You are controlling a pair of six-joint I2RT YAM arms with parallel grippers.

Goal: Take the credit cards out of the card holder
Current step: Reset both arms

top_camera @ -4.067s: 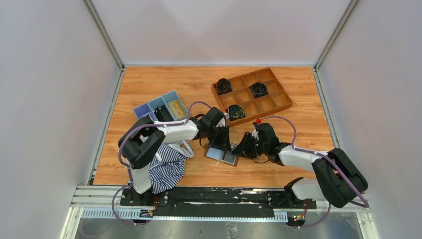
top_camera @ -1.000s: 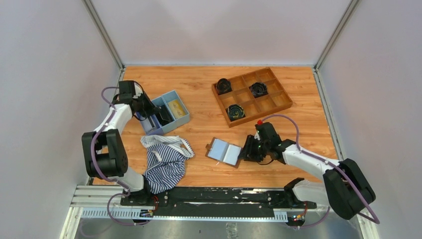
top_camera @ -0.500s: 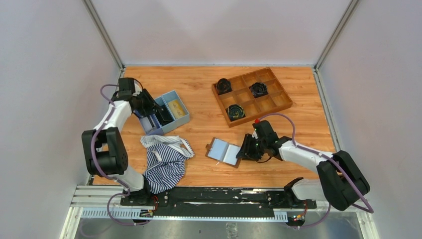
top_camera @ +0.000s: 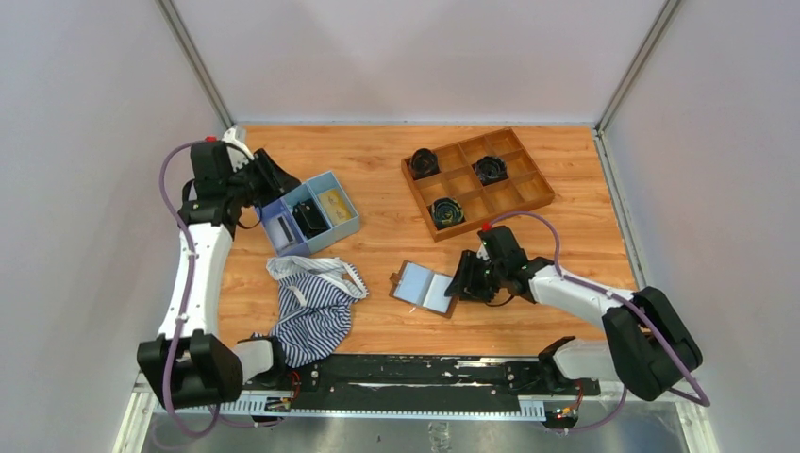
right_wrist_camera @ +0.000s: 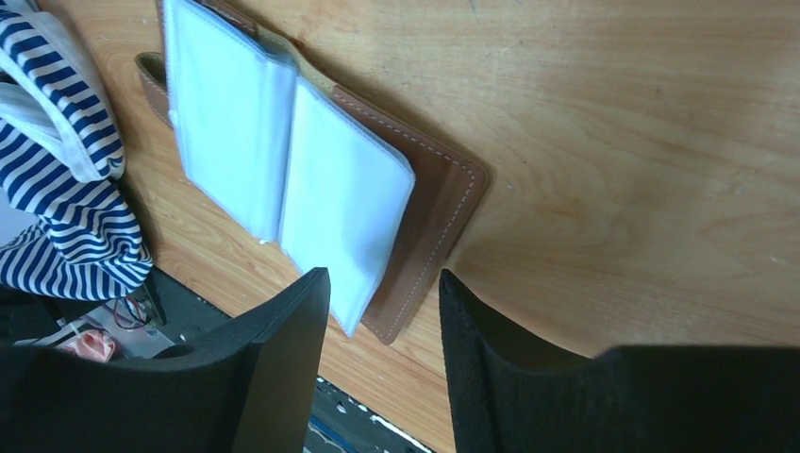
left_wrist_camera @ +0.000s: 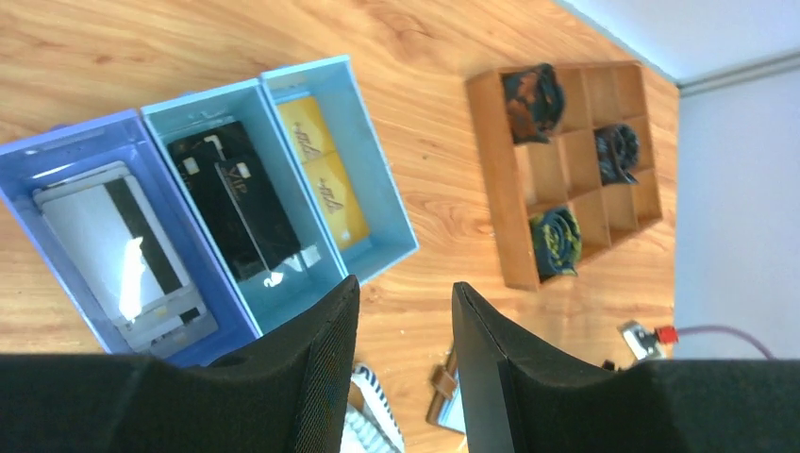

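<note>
Fingers apart and empty, the right gripper (right_wrist_camera: 382, 276) hangs over the open card holder (top_camera: 424, 287) lying on the table (top_camera: 575, 160) beside a striped cloth (top_camera: 316, 304); the left gripper (left_wrist_camera: 406, 286), likewise, above the blue tray (left_wrist_camera: 385, 179).

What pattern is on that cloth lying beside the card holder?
The cloth has dark-blue and white stripes, seen best in the right wrist view.

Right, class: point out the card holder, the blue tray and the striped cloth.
card holder (right_wrist_camera: 344, 198): right wrist view, right-hand pale sleeve.
blue tray (left_wrist_camera: 381, 165): left wrist view, right wall.
striped cloth (top_camera: 316, 319): top view, its middle.
</note>
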